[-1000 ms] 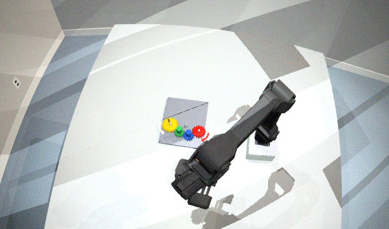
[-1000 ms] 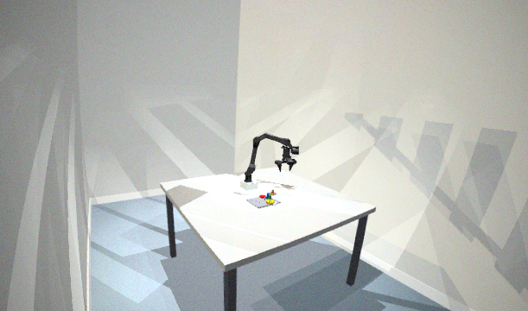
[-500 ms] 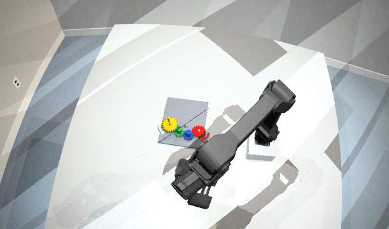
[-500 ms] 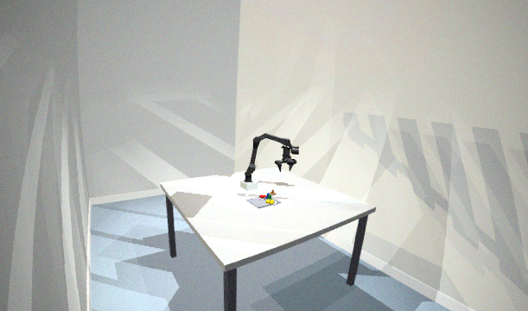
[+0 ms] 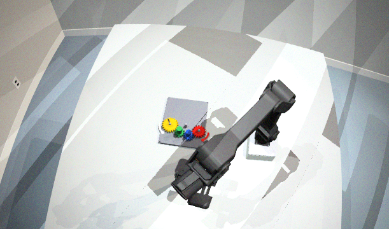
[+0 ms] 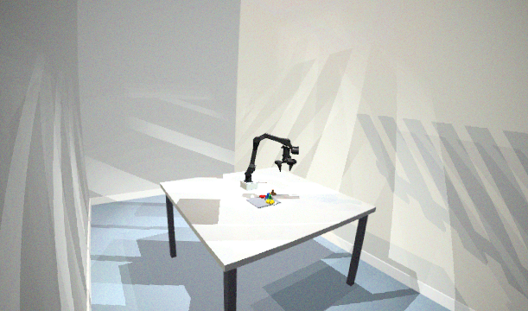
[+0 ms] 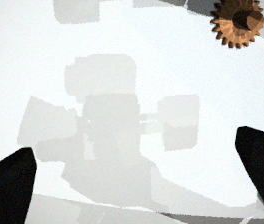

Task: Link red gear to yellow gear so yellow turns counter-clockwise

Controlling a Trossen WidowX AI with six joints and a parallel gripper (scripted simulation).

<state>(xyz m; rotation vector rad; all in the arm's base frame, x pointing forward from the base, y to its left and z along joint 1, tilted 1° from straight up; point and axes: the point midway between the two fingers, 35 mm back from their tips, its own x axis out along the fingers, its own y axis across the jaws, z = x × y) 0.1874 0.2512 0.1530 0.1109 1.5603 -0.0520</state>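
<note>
The grey board [image 5: 184, 109] [image 6: 257, 203] carries the yellow gear [image 5: 172, 128] [image 6: 270, 201] with a black stripe and the red gear [image 5: 198, 133] [image 6: 262, 196]. A green gear [image 5: 179, 131] and a blue gear [image 5: 188, 135] stand between them in a row; neighbouring teeth appear to meet. Whether they sit fully flat is too small to tell. A short peg [image 5: 185, 126] shows bare behind them. A brown-orange gear [image 7: 225, 30] [image 6: 273, 192] stands loose on the table, at the wrist view's upper right. My gripper [image 7: 137, 147] [image 6: 285, 170] is open and empty, high above the table beside the board.
The white table [image 5: 118, 95] [image 6: 229, 242] is crossed by shadows. The white arrow [image 5: 161, 130] lies beside the yellow gear, the red arrow [image 5: 205, 137] beside the red one. The arm's pale base block [image 5: 259, 154] [image 6: 249, 186] stands right of the board in the top view.
</note>
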